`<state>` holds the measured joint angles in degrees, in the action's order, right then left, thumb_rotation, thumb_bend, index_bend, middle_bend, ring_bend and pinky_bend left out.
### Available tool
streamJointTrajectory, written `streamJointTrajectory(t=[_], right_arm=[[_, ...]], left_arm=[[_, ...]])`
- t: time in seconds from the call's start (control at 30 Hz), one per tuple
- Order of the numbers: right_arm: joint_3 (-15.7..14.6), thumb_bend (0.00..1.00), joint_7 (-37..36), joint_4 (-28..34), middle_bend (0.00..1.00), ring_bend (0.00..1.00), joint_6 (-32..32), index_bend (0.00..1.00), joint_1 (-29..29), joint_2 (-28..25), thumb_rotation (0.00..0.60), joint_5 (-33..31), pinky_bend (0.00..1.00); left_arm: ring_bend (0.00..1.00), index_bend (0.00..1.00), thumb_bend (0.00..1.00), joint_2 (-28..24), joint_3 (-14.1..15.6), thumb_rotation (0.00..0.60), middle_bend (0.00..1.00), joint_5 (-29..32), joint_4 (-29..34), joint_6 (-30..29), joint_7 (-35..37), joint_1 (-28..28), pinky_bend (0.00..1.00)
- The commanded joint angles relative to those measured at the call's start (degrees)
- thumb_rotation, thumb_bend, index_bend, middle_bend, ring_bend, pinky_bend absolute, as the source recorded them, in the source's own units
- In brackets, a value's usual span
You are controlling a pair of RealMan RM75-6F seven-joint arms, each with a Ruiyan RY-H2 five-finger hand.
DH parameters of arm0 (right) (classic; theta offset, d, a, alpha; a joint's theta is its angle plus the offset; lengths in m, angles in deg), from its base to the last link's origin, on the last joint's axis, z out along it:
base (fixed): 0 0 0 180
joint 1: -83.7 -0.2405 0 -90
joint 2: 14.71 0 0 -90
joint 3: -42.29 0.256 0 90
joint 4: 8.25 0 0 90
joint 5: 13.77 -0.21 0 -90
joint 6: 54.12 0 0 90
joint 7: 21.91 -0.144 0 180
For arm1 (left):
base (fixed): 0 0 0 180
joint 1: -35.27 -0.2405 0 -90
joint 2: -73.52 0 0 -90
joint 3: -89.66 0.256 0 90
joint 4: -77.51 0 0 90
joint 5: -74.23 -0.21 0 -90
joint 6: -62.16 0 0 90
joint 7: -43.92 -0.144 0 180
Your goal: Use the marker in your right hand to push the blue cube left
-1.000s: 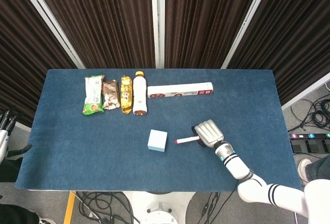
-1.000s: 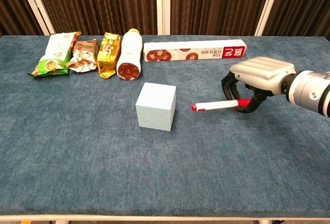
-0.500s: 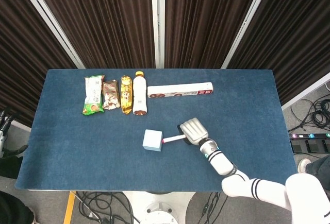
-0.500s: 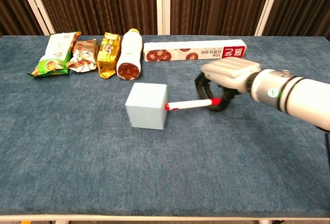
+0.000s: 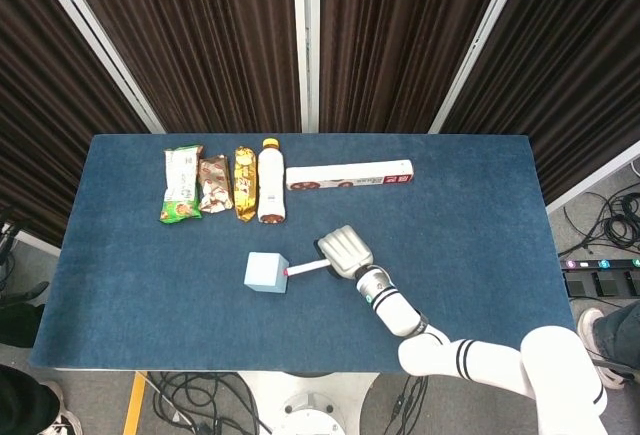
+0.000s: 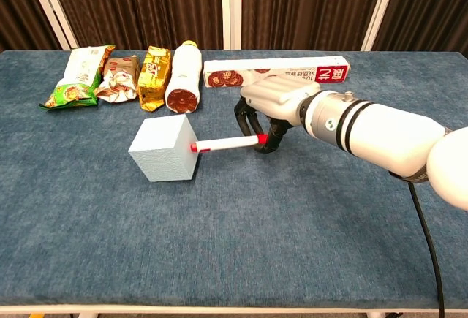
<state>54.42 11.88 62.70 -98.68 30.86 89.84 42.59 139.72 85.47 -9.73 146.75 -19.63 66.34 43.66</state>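
Note:
The light blue cube (image 5: 264, 272) (image 6: 163, 149) sits on the blue table, left of centre. My right hand (image 5: 345, 252) (image 6: 272, 102) grips a white marker (image 5: 308, 268) (image 6: 229, 142) with a red tip, held level and pointing left. The red tip touches the cube's right face. The left hand shows partly at the left edge of the head view.
Along the back of the table (image 6: 292, 230) lie a green snack packet (image 6: 77, 75), a brown packet (image 6: 117, 79), a gold packet (image 6: 153, 67), a bottle (image 6: 182, 77) on its side and a long white box (image 6: 276, 71). The box lies just behind my right hand.
My right hand has swept left with the marker, met the cube and slid it leftward across the table. The cube has also turned slightly.

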Motion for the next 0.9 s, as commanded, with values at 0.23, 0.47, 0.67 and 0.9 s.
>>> streamJointTrajectory(t=[0.23, 0.47, 0.67, 0.9], right_arm=[[-3.1, 0.33, 0.7, 3.3, 0.63, 0.98, -3.1, 0.63, 2.7, -5.1, 0.600, -0.3, 1.00], [-6.1, 0.33, -3.5, 10.2, 0.62, 0.98, -7.0, 0.63, 7.7, -17.2, 0.600, 4.4, 1.00], [-9.0, 0.32, -10.7, 12.0, 0.62, 0.98, -8.0, 0.63, 11.9, -26.4, 0.600, 9.6, 1.00], [-11.9, 0.31, -17.1, 9.3, 0.62, 0.98, -8.0, 0.56, 15.2, -29.6, 0.600, 13.9, 1.00]], left_arm=[[0.01, 0.18, 0.04, -0.1, -0.1, 0.600, 0.11, -0.1, 0.2, 0.1, 0.0, 0.2, 0.10], [0.01, 0.18, 0.04, 0.0, 0.1, 0.600, 0.11, -0.7, 1.5, 0.1, -1.5, 0.4, 0.10], [0.01, 0.18, 0.04, 0.2, 0.6, 0.600, 0.11, -1.5, 3.0, 0.4, -3.5, 0.8, 0.10], [0.01, 0.18, 0.04, 0.4, 0.8, 0.600, 0.11, -1.8, 5.1, 0.9, -5.7, 1.3, 0.10]])
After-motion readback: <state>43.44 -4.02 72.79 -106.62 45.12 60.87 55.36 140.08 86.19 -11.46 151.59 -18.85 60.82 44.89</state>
